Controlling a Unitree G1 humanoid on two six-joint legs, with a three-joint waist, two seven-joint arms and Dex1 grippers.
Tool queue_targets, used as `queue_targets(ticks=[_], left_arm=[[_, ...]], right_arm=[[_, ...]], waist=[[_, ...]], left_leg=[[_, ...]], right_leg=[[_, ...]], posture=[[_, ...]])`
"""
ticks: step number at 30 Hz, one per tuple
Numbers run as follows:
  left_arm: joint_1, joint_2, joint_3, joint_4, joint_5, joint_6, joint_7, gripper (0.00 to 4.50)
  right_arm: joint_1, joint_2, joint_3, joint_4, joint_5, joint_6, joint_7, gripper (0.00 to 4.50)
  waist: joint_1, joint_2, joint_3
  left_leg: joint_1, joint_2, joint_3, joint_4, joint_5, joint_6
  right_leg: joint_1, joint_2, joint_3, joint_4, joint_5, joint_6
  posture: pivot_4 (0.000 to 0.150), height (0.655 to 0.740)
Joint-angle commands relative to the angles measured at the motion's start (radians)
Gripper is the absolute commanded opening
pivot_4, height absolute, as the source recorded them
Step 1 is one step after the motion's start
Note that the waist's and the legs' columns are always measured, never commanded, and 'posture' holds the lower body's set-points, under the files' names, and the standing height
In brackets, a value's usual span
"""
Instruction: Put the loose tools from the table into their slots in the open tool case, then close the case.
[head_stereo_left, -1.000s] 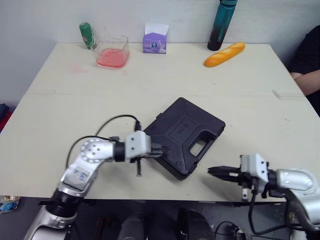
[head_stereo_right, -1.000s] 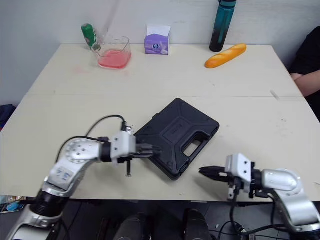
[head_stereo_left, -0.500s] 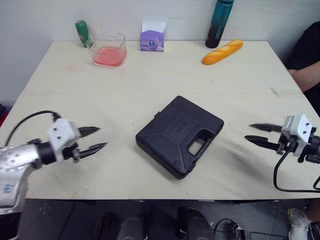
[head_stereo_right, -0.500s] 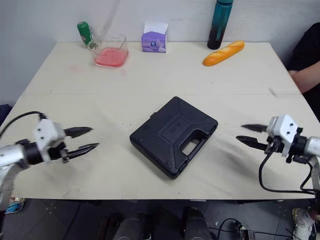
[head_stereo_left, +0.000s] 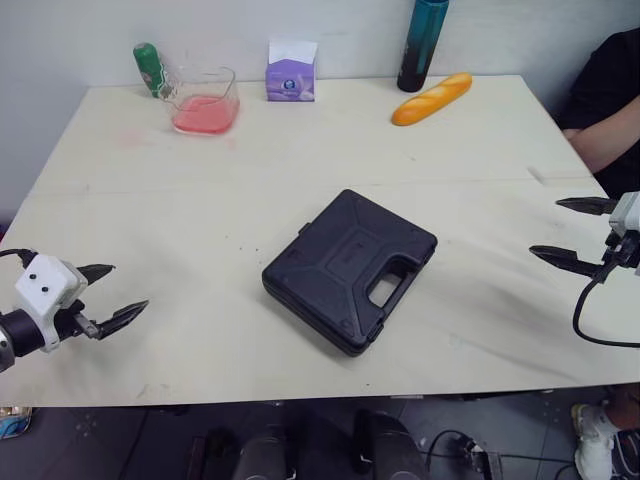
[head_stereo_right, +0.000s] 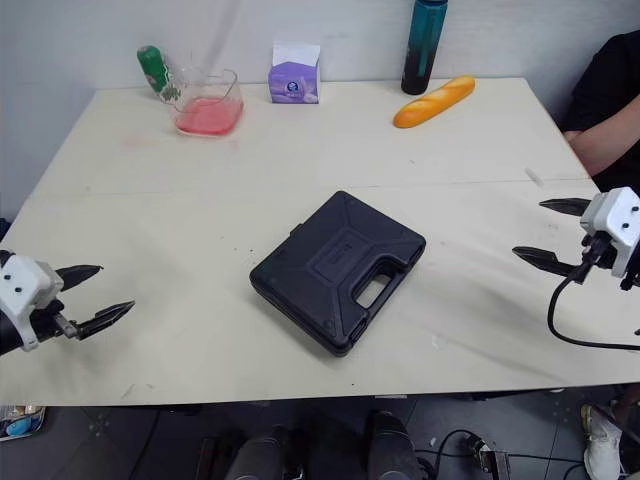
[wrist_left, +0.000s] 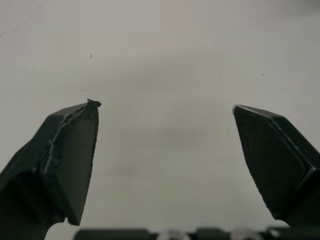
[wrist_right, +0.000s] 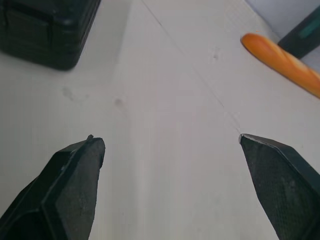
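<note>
- While the left gripper (head_stereo_left: 128, 286) gapes wide and empty, the shut case (head_stereo_left: 350, 270) lies well to its right.
- Right gripper (head_stereo_left: 545, 227): wide, empty; case well to its left.

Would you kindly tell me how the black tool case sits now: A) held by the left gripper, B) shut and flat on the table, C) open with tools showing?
B: the tool case lies flat on the table with its lid down, while the left gripper and right gripper hang open, apart from it.
</note>
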Motion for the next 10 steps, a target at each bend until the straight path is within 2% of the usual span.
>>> queue_targets(ticks=[1, 10], left_arm=[[0.004, 0.006, 0.017, -0.011, 0.008, -0.037, 0.006, 4.50], [0.014, -0.014, 0.003, -0.023, 0.001, -0.070, 0.003, 4.50]], right_arm=[[-0.048, -0.006, 0.000, 0.029, -0.012, -0.044, 0.000, 4.46], [-0.057, 0.016, 0.009, 0.022, -0.020, -0.064, -0.002, 4.46]], waist=[[-0.001, 0.000, 0.000], [-0.002, 0.000, 0.000]], left_leg=[[0.000, 0.000, 0.001, 0.000, 0.000, 0.000], [0.000, 0.000, 0.011, 0.000, -0.001, 0.000]], right_leg=[[-0.001, 0.000, 0.001, 0.000, 0.000, 0.000], [-0.009, 0.001, 0.009, 0.007, 0.000, 0.000]], posture=[[0.150, 0.7400], [0.150, 0.7400]])
